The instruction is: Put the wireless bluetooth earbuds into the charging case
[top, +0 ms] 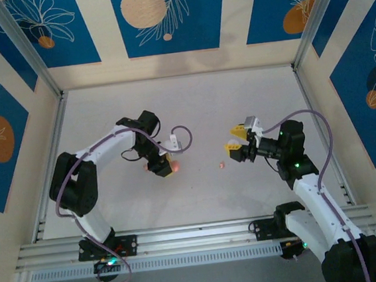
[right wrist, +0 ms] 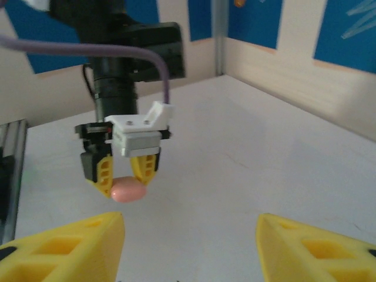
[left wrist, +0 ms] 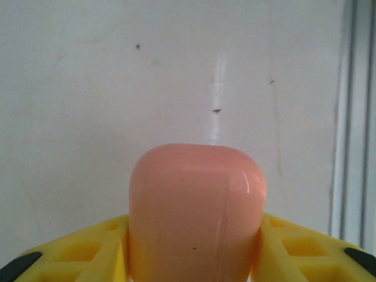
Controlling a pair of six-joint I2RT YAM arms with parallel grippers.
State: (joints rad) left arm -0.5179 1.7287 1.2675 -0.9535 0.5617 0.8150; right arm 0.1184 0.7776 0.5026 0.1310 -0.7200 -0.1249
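1. Currently, charging case (left wrist: 197, 214): clamped in the left tool (right wrist: 124, 183), rounded end jutting out beyond the tool, low over the desk (top: 191, 107); whether it touches, I cannot tell.
2. One earbud (top: 221, 165): pale speck on the desk, between both tools, nearer the right.
3. Empty right tool (top: 235, 138): jaws apart, facing the case. The earbud lies just left of it, towards me; I judge this arm better placed to fetch it.

Left tool (top: 167, 167) clamped, right tool (top: 233, 140) wide.

table (top: 191, 107): I see a plain off-white top, a few faint dark marks | on it: two earbuds, one near centre, one just left of the left tool
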